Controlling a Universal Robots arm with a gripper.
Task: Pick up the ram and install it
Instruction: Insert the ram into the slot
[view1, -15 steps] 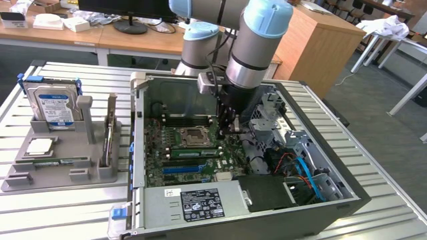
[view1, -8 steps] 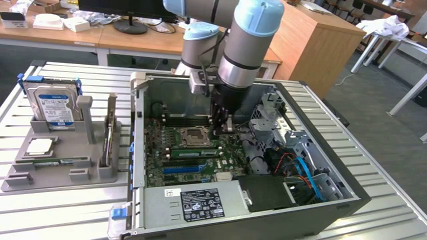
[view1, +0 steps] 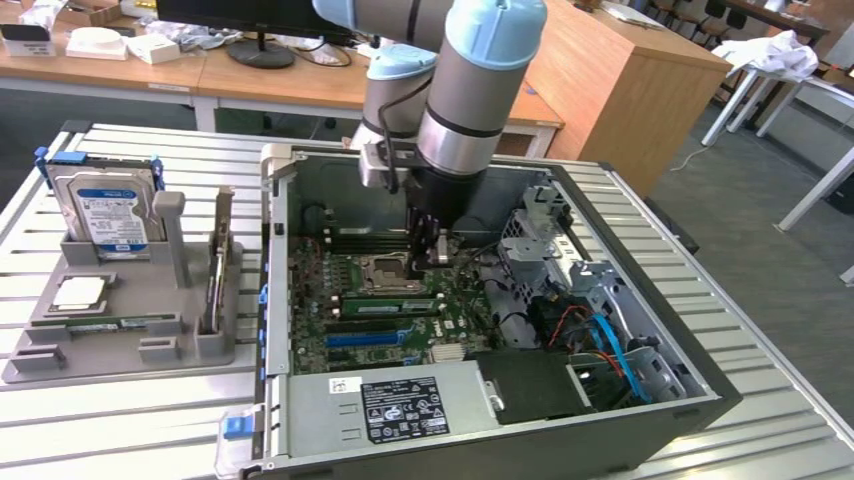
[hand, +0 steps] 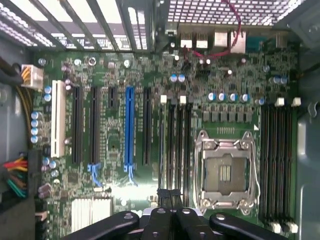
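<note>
One ram (view1: 387, 305) stands on edge in a board slot inside the open case (view1: 641, 300), beside the CPU socket (view1: 384, 268). Claw (view1: 424, 262) hangs low over the board, fingers closed together, nothing between them. In the exterior view the ram lies near the claw, at about 7 o'clock. Contact between them: cannot tell.

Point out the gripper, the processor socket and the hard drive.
gripper (view1: 430, 262), exterior view, midway between its fingertips.
processor socket (hand: 225, 172), wrist view, the socket's bare centre.
hard drive (view1: 110, 212), exterior view, its blue-white label.
</note>
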